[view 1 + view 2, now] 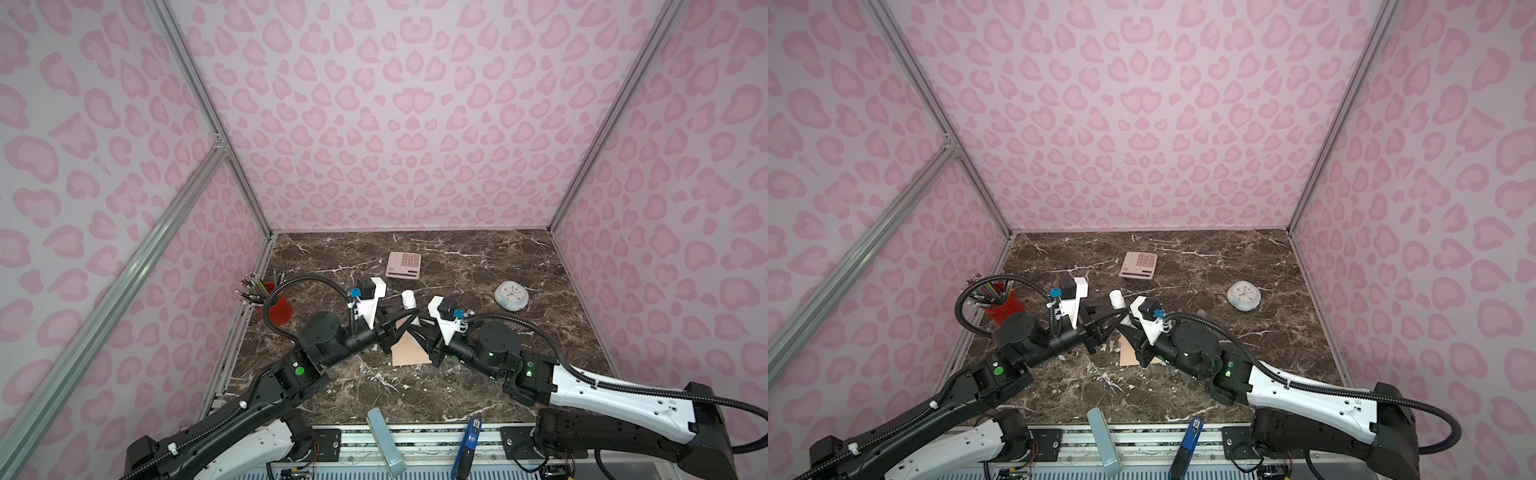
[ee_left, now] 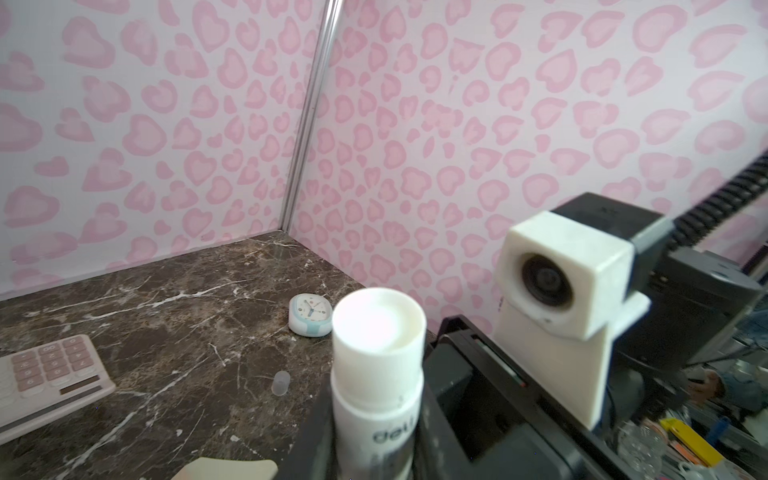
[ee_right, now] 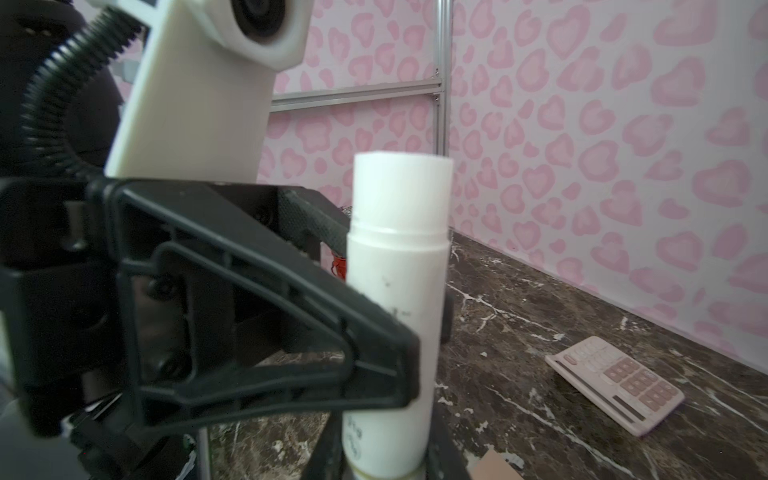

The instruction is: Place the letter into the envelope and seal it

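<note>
Your left gripper (image 1: 404, 321) and right gripper (image 1: 419, 329) meet mid-table, and each is clamped narrow on the same upright white glue stick (image 1: 408, 298), left on its body, right lower down (a small clear cap (image 2: 282, 381) lies apart on the marble table (image 1: 498, 374)). The envelope (image 1: 411, 353) lies flat right beneath them, its cream flap (image 2: 226, 469) showing beside the stick.

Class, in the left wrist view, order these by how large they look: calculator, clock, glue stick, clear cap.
glue stick (nearness exaggerates it)
calculator (partly cut off)
clock
clear cap
</note>
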